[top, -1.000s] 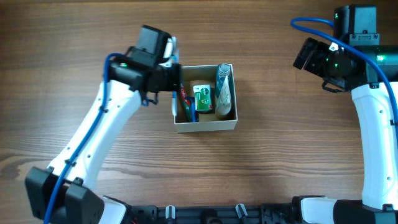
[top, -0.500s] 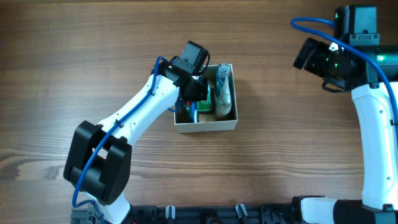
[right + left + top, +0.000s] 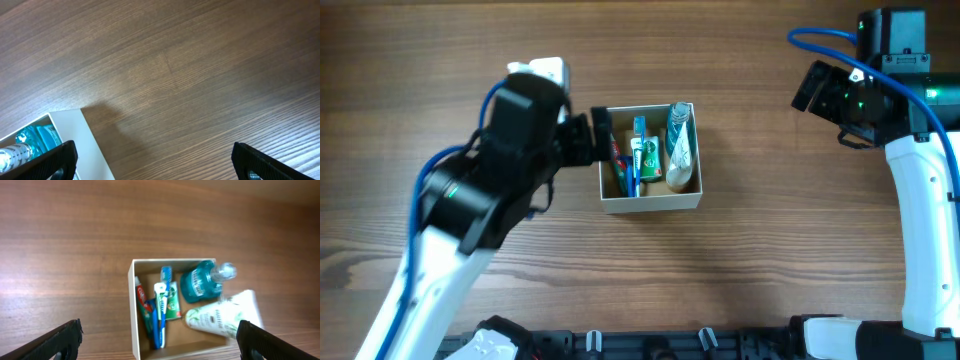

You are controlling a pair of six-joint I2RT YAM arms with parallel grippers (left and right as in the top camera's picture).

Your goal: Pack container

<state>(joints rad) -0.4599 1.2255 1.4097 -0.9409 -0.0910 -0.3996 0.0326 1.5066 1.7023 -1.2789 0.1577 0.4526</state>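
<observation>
- Jaws of the left gripper [image 3: 161,341] are seen spread wide with nothing between them. Those of the right gripper [image 3: 157,161] are likewise spread and empty.
- Under the left jaws the container [image 3: 133,305] is seen standing on the worktop [image 3: 770,250], near its middle. In the overhead view the left gripper is just beside the container's left wall, and the right gripper is held well apart, off to the right.
- Inside are laid a toothbrush [image 3: 162,305], a toothpaste tube [image 3: 143,306], a small green pack [image 3: 173,306], a teal bottle [image 3: 200,285] and a white tube [image 3: 225,317]. The white tube is tilted and appears to lean against the right wall.
- No loose toiletry is seen on the worktop, so the packing is judged all but done. The step in hand is judged to be clearing the left arm away.
- No further lift is needed before any sideways travel, as the left gripper is already well above the container's walls.
- Should the white tube need settling, it is best pressed down gently from above, with the far wall steadied by the right gripper.
</observation>
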